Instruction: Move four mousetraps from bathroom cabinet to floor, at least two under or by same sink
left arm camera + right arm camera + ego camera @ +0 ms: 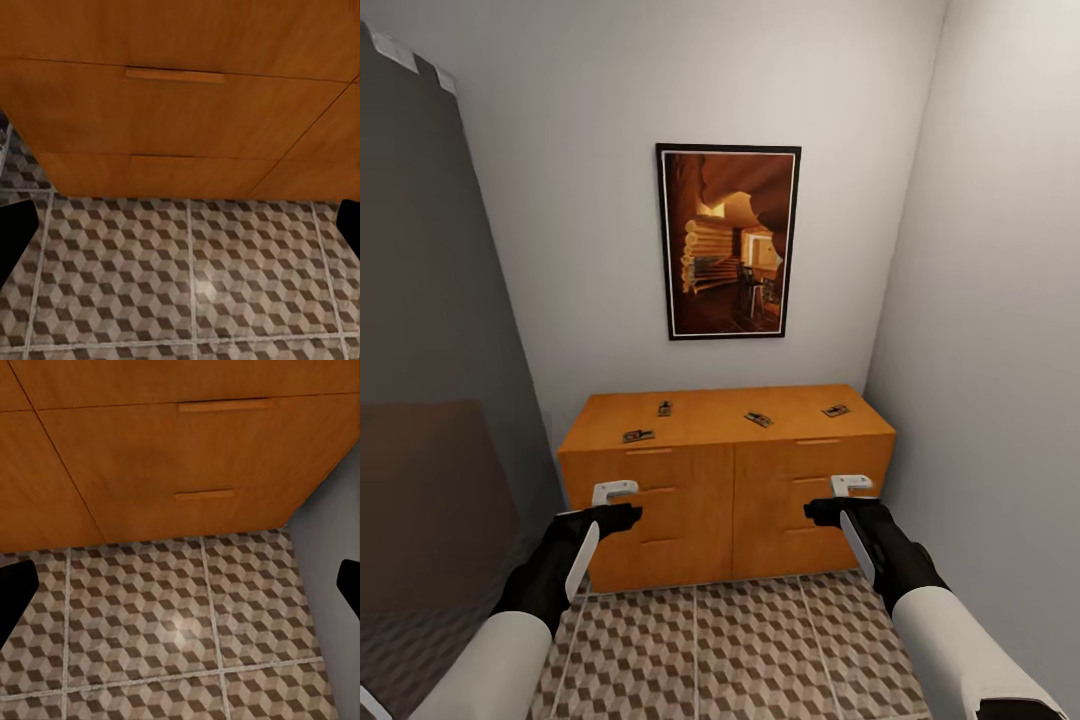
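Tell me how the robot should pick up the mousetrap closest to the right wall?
That mousetrap lies flat on the cabinet top near the right back corner. Probably best to bring the right tool straight down from above and pinch the two long wooden edges, since the flat board offers little else.

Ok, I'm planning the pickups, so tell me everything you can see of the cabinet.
The cabinet is wide, honey-orange and wood-looking, with a flat top and shut drawer fronts bearing slim matching handles. It stands on the patterned tile floor against the back wall, its right end by the side wall, under a framed picture. Four mousetraps lie scattered on its top. Both arms are short of it.
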Controlling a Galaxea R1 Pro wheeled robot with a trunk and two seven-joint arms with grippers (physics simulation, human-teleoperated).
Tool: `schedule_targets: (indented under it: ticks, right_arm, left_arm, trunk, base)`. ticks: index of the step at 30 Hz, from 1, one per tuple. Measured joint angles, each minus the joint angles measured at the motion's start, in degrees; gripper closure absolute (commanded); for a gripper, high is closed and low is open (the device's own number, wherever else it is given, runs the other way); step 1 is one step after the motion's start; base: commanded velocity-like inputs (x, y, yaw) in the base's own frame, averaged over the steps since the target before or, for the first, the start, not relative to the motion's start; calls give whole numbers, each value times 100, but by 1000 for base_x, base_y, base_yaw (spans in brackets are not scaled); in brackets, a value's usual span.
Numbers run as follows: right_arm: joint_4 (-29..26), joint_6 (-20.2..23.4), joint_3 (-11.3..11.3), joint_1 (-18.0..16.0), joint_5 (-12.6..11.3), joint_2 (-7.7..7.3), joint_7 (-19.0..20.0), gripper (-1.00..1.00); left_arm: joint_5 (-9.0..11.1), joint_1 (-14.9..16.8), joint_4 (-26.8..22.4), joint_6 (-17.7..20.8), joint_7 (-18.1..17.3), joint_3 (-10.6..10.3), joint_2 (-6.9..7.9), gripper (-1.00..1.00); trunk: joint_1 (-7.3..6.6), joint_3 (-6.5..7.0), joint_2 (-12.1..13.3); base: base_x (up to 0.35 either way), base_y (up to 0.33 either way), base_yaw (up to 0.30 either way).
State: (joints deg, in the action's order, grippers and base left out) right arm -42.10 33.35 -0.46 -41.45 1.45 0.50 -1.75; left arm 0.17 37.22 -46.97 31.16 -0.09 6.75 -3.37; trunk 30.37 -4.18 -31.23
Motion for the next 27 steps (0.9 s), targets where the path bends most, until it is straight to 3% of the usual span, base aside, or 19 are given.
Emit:
schedule_targets:
  ticks: [11, 20, 27]
  right_arm:
    - [0, 0, -1, 0, -8, -1, 1, -100]
    - [0, 0, -2, 0, -7, -2, 1, -100]
    - [-3, 2, -2, 1, -9, -1, 0, -100]
  left_arm:
    - [-12, 0, -104, 48, 10, -4, -82, -100]
    - [-51, 0, -95, 101, 17, -22, -146, -100]
    - [-55, 1, -91, 103, 17, -24, -150, -100]
  trunk:
    - [-1, 0, -1]
    - [-3, 0, -1]
    - [-3, 0, -1]
  base:
    - [37, 0, 10]
    - [273, 0, -5]
    - [323, 0, -174]
